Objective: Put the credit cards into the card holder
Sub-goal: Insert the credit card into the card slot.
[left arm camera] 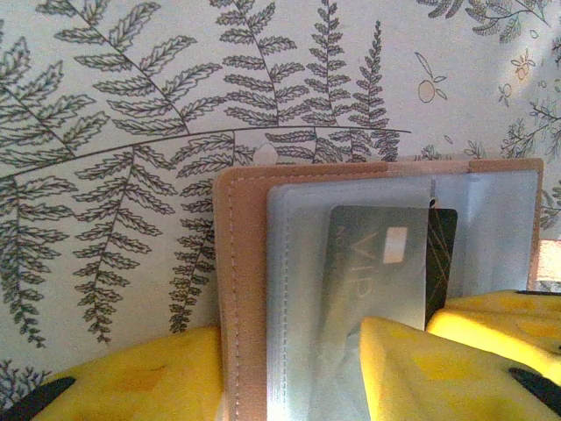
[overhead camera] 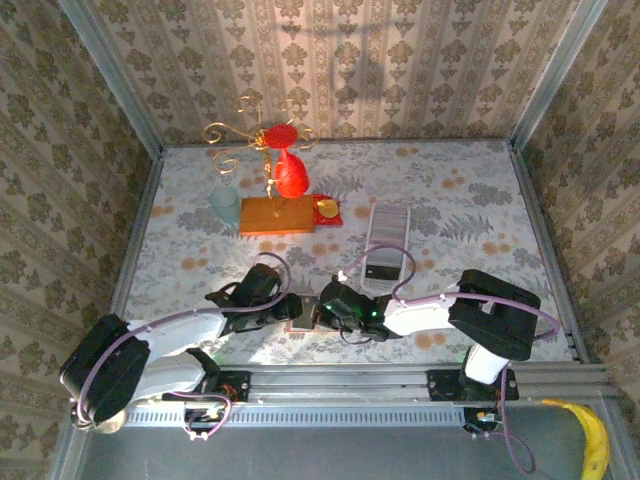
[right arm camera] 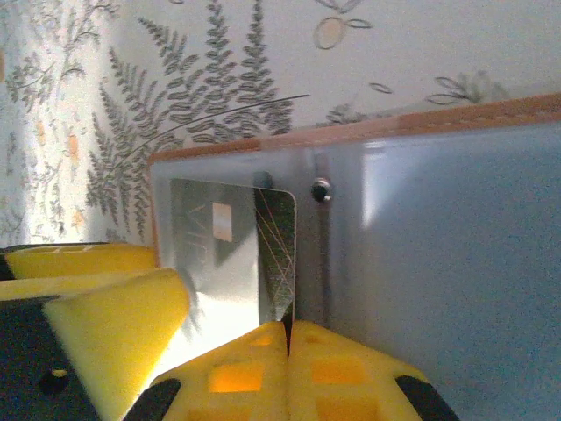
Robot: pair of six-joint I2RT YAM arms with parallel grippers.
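While both arms reach in over the near middle of the table, I see the tan card holder point(overhead camera: 299, 322) lying open on the fern-print cloth point(left arm camera: 114, 175), between the two wrists. From the left wrist camera, the left gripper point(left arm camera: 289, 351) stands with its jaws apart. One yellow finger point(left arm camera: 131, 386) sits on the cloth just beside the holder's stitched leather edge, and the other lies over the clear sleeve point(left arm camera: 298, 263) inside it. Whether that finger presses the sleeve down I cannot tell. A grey card point(left arm camera: 372, 254) marked VIP, with a pale chip patch, looks tucked partly under the sleeve's plastic, one end of it dark and lined. From the right wrist camera, the right gripper point(right arm camera: 287, 338) has its fingers pressed together with no gap between the pads, and their tips touch the near edge of that card. I cannot tell whether they nip the card or only butt against it. Farther up the table, the other credit cards point(overhead camera: 383, 268) lie stacked at the near end of a long white tray point(overhead camera: 390, 222), well apart from the holder. An orange wooden block point(overhead camera: 275, 215) sits to the tray's left, near a pale glass point(overhead camera: 225, 207).
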